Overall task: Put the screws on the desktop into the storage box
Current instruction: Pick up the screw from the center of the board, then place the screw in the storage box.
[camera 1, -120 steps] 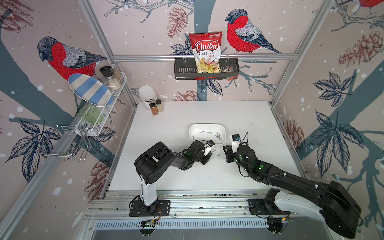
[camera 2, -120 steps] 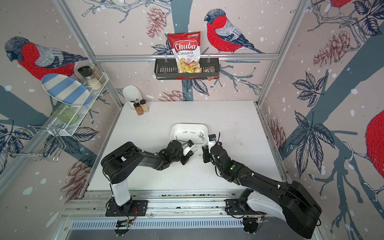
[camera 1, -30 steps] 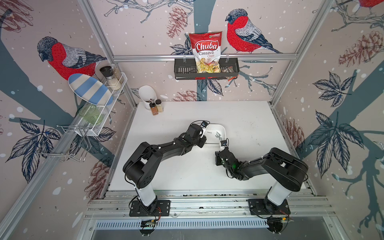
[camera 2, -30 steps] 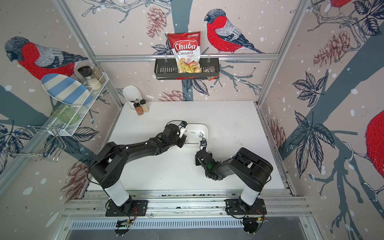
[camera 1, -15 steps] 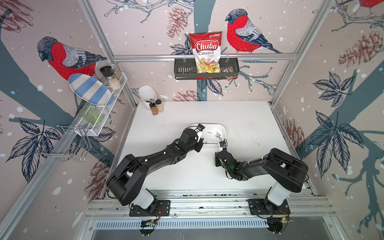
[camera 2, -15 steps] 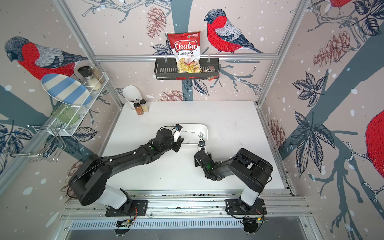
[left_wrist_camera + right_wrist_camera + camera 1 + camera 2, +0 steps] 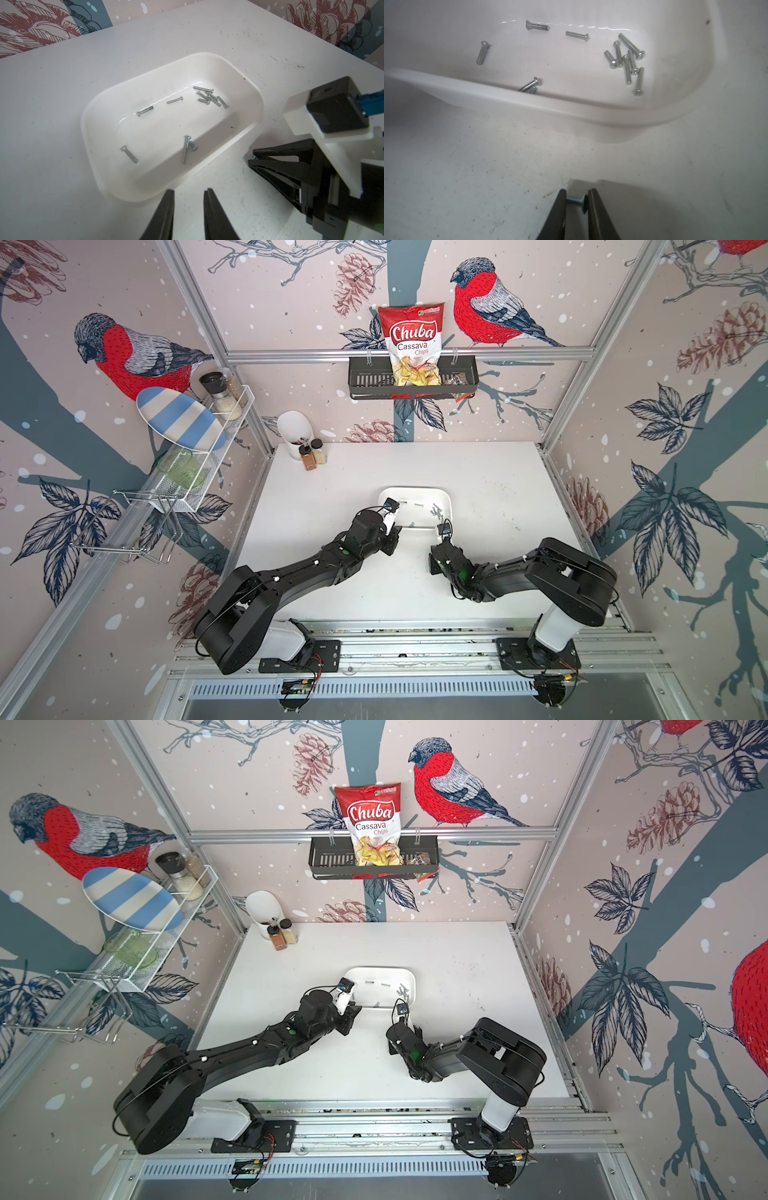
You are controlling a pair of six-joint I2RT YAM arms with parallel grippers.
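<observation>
The white storage box (image 7: 415, 490) (image 7: 380, 970) lies mid-desktop (image 7: 490, 472) with several silver screws (image 7: 209, 97) (image 7: 627, 60) inside. My right gripper (image 7: 576, 193) (image 7: 251, 161) sits low on the desktop just in front of the box's near right rim (image 7: 508, 97). It is shut on one screw (image 7: 575, 200), which spans lengthwise between its two fingers. My left gripper (image 7: 189, 191) (image 7: 395, 536) hovers at the box's near left corner (image 7: 99, 176), open, with only bare tabletop between its fingers.
Two spice jars (image 7: 312, 454) and a white cup (image 7: 294, 429) stand at the back left corner. A black basket (image 7: 411, 379) holding a chips bag hangs on the back wall. A wire rack (image 7: 199, 456) with a striped plate juts from the left wall.
My left gripper has drawn back from over the box towards its near left corner, and its jaws have parted. My right gripper's jaws have closed in on the screw; that arm has come down to the desktop.
</observation>
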